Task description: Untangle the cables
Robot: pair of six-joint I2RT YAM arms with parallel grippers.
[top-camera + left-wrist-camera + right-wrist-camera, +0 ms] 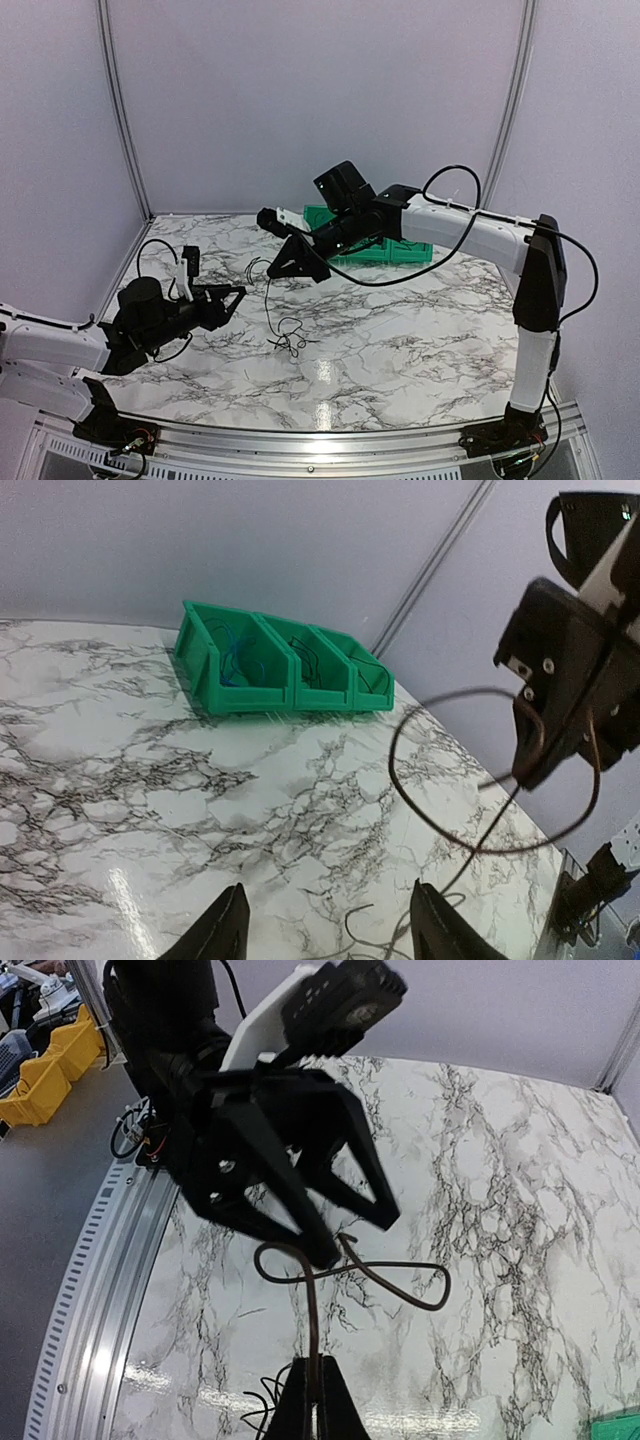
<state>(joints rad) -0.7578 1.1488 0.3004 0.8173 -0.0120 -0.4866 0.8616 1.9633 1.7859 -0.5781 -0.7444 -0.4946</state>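
My right gripper (275,270) hangs above the table's middle, shut on a thin dark cable (268,305). The cable drops from it to a small tangle (288,340) on the marble table. In the right wrist view my shut right gripper (318,1400) pinches the brown strand, which curls into a figure-eight loop (400,1280) just ahead. My left gripper (235,300) stands open close to the left of that loop, with nothing between its fingers. In the left wrist view the left gripper (330,925) is open over the table, and the loop (490,848) hangs below the right gripper (527,775).
A row of green bins (385,248) holding thin wires stands at the table's back, behind my right arm; it also shows as green bins (290,670) in the left wrist view. The table's (420,330) metal rail (90,1290) runs along the near edge.
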